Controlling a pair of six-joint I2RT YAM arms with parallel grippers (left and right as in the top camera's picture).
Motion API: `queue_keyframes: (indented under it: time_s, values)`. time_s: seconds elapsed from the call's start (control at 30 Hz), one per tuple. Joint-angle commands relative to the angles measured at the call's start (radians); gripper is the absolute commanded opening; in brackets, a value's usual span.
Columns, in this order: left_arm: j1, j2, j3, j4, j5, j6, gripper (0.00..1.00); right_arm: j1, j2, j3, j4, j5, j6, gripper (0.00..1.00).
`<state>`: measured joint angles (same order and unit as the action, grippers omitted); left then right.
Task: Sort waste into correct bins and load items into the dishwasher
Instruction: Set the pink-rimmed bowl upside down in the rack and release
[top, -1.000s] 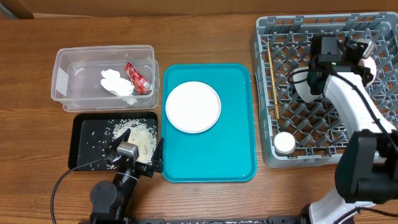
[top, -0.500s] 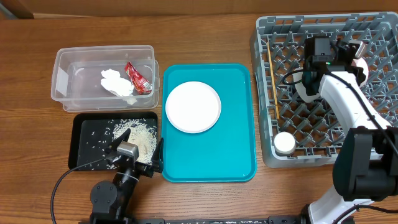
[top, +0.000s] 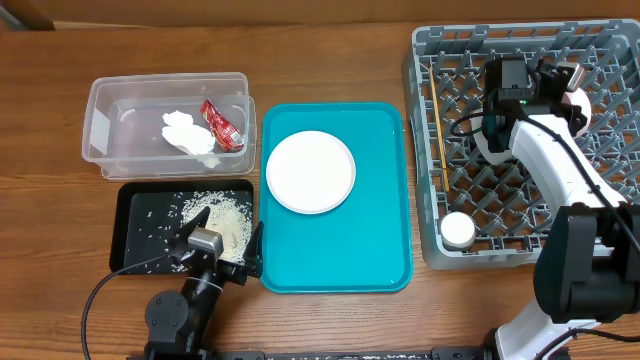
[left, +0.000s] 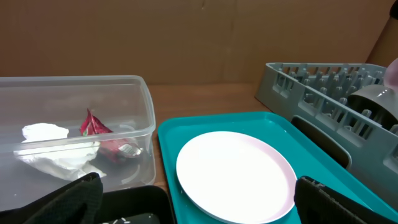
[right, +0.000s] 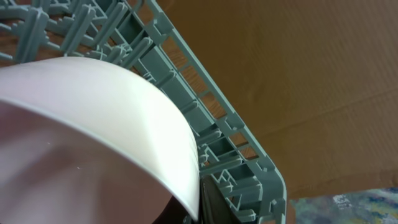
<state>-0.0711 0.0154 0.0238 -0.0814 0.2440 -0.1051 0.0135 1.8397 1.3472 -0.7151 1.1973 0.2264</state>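
Observation:
A round white plate (top: 310, 171) (left: 235, 174) lies on the teal tray (top: 380, 240). My left gripper (top: 222, 237) (left: 199, 200) is open, raised above the near edge between the black tray (top: 135, 240) and the teal tray, with nothing in it. The rice (top: 228, 217) lies in the black tray. Inside the clear tub (top: 105, 150) are the red wrapper (top: 221, 125) (left: 93, 124) and the white napkin (top: 188, 133) (left: 53, 146). Over the grey dish rack (top: 520, 200), my right gripper (top: 570, 90) (right: 199, 208) is shut on the rim of a white bowl (top: 485, 145) (right: 93, 124), held on edge among the pegs.
A small white cup (top: 459, 229) stands in the rack's near left corner. Thin chopsticks (top: 438, 130) lie along its left side. The rack's wall (right: 249, 155) is close beside the held bowl. Bare wooden table surrounds the containers.
My right arm has shifted slightly left over the rack with the bowl still gripped. The left arm has not moved.

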Motion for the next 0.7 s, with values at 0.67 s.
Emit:
queue_keyframes:
  time_s: [0.67]
  values:
    - [0.006, -0.011, -0.008, 0.004, 0.008, -0.013, 1.00, 0.014, 0.074, 0.001, -0.014, -0.032, -0.070, 0.06]
